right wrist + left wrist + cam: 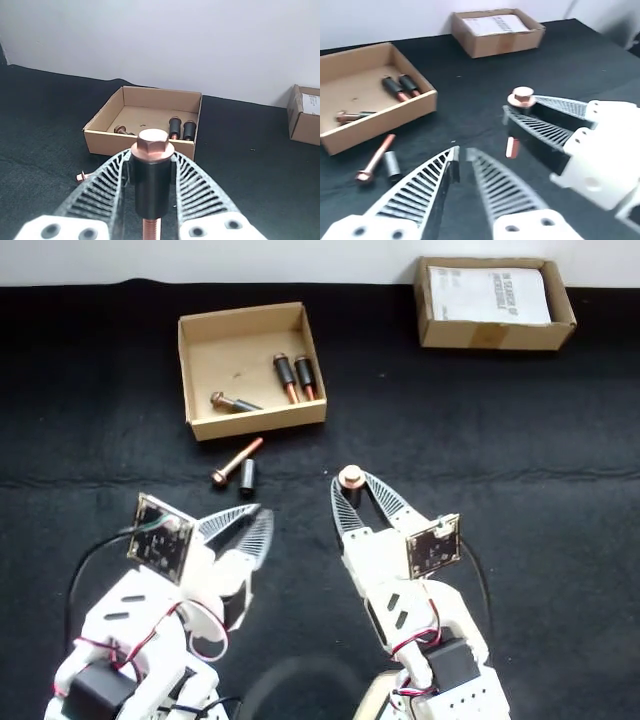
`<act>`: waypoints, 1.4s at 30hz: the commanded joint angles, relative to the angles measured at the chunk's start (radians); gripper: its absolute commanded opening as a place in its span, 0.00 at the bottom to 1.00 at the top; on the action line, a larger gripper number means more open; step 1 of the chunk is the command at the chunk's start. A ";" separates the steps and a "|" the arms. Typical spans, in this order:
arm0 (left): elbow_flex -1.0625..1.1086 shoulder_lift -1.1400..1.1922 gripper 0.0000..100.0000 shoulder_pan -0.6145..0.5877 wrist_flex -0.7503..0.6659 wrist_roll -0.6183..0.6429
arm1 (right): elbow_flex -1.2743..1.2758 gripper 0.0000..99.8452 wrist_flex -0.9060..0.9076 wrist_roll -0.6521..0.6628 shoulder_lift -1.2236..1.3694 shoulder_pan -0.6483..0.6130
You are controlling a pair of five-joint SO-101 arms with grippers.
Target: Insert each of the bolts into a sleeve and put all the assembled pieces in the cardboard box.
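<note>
"What's it up to now?"

"The right gripper [350, 485] has its fingers clamped on a sleeve [149, 187] with a bolt [152, 144] pushed through it, copper head up. It's holding that just in front of the cardboard box [258, 424], off the near right corner. I'd call that one assembled, so the step in hand is dropping it in."

"Anything inside the box?"

"One assembled piece [232, 401] lies by the front wall, and two more [303, 375] lie side by side along the right wall."

"So what's left?"

"A loose bolt [237, 460] and a loose sleeve [247, 477] lie close together just outside the front wall. The left gripper [262, 512] hangs a little further out from the box than those two. Its fingers are nearly together, with a thin gap at the tips and nothing between them."

"And the next move?"

"My guess is the right arm has to lift the piece over the front rim. It would open over the bare floor in the middle, clear of the pieces lying there. After that, the last pair needs joining."
</note>
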 commanded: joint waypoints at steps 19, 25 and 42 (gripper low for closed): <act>0.366 -0.024 0.01 -0.595 -0.060 -0.018 | -0.263 0.01 0.231 0.006 0.074 0.044; 0.539 -0.024 0.01 -0.670 -0.226 -0.018 | -0.486 0.01 0.226 0.002 0.360 0.044; 0.559 -0.018 0.01 -0.656 -0.221 -0.017 | -1.127 0.01 0.231 0.002 1.167 0.041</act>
